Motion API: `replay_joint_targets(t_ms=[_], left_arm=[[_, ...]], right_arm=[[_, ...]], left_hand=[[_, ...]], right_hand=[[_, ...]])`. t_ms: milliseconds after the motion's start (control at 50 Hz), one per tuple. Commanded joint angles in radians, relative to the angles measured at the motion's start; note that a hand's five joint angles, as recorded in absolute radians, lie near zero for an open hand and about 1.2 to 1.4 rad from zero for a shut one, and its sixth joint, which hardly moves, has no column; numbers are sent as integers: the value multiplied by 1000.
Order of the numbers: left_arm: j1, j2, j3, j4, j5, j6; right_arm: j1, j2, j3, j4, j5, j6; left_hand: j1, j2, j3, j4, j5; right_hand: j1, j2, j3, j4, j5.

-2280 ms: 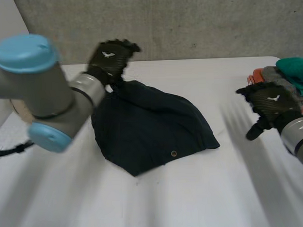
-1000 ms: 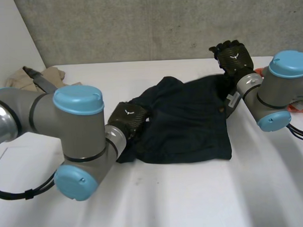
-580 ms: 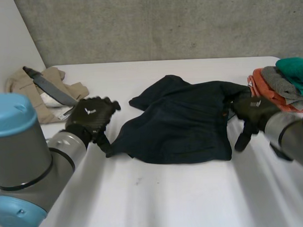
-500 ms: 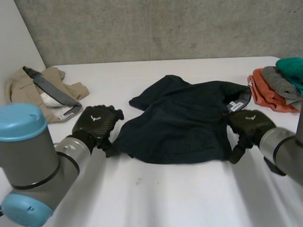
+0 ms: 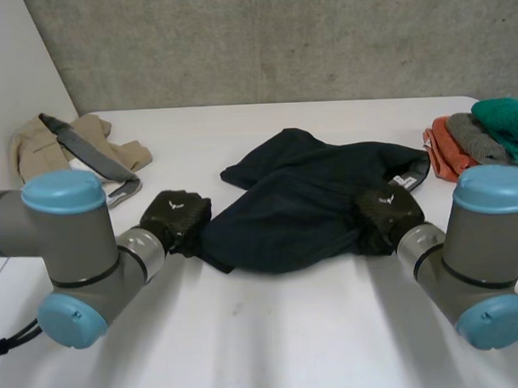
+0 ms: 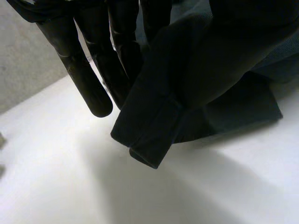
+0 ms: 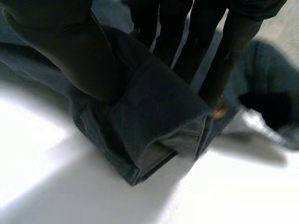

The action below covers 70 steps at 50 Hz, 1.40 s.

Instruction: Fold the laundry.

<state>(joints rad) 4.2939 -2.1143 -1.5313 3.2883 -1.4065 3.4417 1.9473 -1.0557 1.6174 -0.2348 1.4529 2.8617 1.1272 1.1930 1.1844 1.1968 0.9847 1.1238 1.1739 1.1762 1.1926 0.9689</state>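
**Both hands grasp the near edge of the dark garment**

A dark navy garment (image 5: pixel 302 201) lies rumpled in the middle of the white worktop (image 5: pixel 272 338). Its far part is bunched into a hump and its near edge is drawn into a curve between the two hands.

The left hand (image 5: pixel 175 218) is at the garment's near left corner. In the left wrist view, its fingers (image 6: pixel 79 70) reach down behind a stitched hem. That hem is pinched against them and hangs as a folded flap just above the worktop.

The right hand (image 5: pixel 387 217) is at the near right corner. In the right wrist view, its thumb (image 7: pixel 60 60) presses a doubled fold of the cloth against the fingers (image 7: pixel 229 51), so this hand is also clamped on the garment. The open end of the fold hangs just above the worktop below the palm.

A small white label (image 5: pixel 403 181) shows on the cloth just beyond the right hand.

At the far left of the worktop, well apart from the dark garment, lies a crumpled beige garment (image 5: pixel 44 146) with a grey strap (image 5: pixel 96 157) across it. At the far right edge sits a stack of folded clothes (image 5: pixel 487 139) in orange, grey and teal.
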Motion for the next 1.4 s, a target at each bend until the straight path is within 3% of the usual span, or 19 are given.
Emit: replay_joint_targets(t_ms=[20, 160, 280, 420, 560, 660, 700, 820, 920, 1040, 1240, 1320, 1400], left_arm=[[-10, 224, 59, -68, -11, 50], [-10, 540, 161, -85, -29, 45], [-10, 616, 247, -127, -65, 45], [-14, 499, 326, -193, -71, 50], [-13, 203, 434, -188, -72, 66], [-14, 41, 626, -130, -62, 137], [-20, 1, 735, -38, -58, 172], [-17, 5, 861, 339, -78, 145], [-8, 39, 870, 426, -82, 117], [-5, 53, 797, 384, -74, 117], [-22, 56, 372, 349, -65, 128], [-46, 53, 162, 279, -78, 161], [-75, 57, 24, 182, -85, 232]], right_arm=[[-14, -206, -54, 75, 3, -172], [-8, -408, -308, 288, 3, -268], [-19, -451, -540, 446, -17, -268], [-19, -324, -639, 489, -14, -268], [-4, -129, -654, 466, -13, -268], [-1, -5, -723, 292, 32, -263], [5, 34, -758, 145, 87, -260], [33, 30, -798, -293, 153, -258], [61, 16, -820, -393, 152, -258], [64, 20, -812, -325, 155, -258], [64, 112, -624, -187, 107, -266], [62, 189, -530, -163, 43, -291], [62, 233, -479, -83, 38, -349]], left_hand=[[269, 203, 212, 199, 237], [269, 203, 212, 199, 237], [269, 203, 212, 199, 237], [269, 203, 212, 199, 237], [269, 203, 212, 199, 237], [269, 203, 212, 199, 237], [269, 203, 212, 199, 237], [269, 203, 212, 199, 237], [269, 203, 212, 199, 237], [269, 203, 212, 199, 237], [269, 203, 212, 199, 237], [269, 203, 212, 199, 237], [269, 203, 212, 199, 237]], right_hand=[[272, 222, 220, 204, 253], [272, 222, 220, 204, 253], [272, 222, 220, 204, 253], [272, 222, 220, 204, 253], [272, 222, 220, 204, 253], [272, 222, 220, 204, 253], [272, 222, 220, 204, 253], [272, 222, 220, 204, 253], [272, 222, 220, 204, 253], [272, 222, 220, 204, 253], [272, 222, 220, 204, 253], [272, 222, 220, 204, 253], [272, 222, 220, 204, 253]])
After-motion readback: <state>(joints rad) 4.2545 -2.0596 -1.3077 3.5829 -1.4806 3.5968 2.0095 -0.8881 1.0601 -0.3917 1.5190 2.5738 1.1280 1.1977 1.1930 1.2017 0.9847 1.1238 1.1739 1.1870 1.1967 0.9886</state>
